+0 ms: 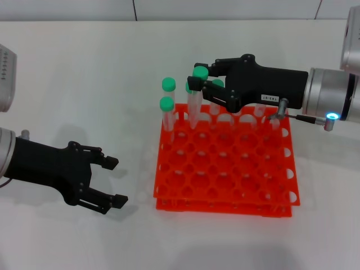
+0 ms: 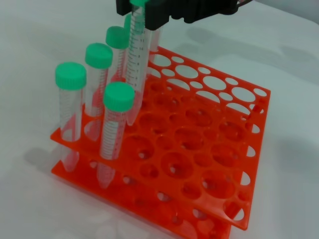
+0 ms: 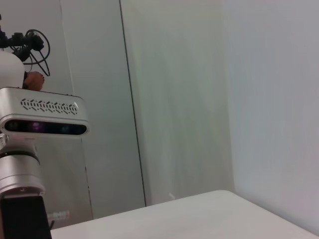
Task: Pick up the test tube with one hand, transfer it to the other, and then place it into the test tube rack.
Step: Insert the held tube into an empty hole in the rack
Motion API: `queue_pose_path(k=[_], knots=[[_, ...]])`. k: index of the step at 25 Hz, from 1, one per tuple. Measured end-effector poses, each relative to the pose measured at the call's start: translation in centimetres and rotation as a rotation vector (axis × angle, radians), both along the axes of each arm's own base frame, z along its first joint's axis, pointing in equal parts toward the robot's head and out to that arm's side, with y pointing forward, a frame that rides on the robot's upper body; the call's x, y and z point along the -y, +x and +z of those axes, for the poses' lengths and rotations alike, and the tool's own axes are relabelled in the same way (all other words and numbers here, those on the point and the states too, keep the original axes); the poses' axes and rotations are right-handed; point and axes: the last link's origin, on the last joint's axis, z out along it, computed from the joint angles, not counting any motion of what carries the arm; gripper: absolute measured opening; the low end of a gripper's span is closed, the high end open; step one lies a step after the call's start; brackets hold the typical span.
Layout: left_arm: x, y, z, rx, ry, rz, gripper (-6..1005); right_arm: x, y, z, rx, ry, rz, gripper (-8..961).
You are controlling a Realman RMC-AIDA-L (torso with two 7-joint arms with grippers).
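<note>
The orange-red test tube rack (image 1: 225,188) stands on the white table, right of centre; it also shows in the left wrist view (image 2: 209,149). My right gripper (image 1: 196,85), the one with the white label, is over the rack's back left part. It is shut on the test tube (image 1: 194,107) just below its green cap. The tube (image 2: 135,59) hangs upright and its tip reaches a hole in the top tier. My left gripper (image 1: 115,181) is open and empty, low over the table to the left of the rack.
Several other green-capped tubes (image 1: 166,107) stand in the rack's back left holes, close around the held tube (image 2: 112,124). A grey-white device (image 1: 5,79) sits at the left edge. The right wrist view shows a wall, a corner of the table and the left arm's wrist camera (image 3: 45,117).
</note>
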Motion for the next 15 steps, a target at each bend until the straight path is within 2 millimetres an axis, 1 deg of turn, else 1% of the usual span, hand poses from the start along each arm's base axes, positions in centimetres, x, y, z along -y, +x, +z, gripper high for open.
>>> queue_pose_path(k=[15], knots=[[0.03, 0.02, -0.05, 0.001, -0.001, -0.007, 882, 0.25, 0.53, -0.21, 0.005, 0.011, 0.007, 265]])
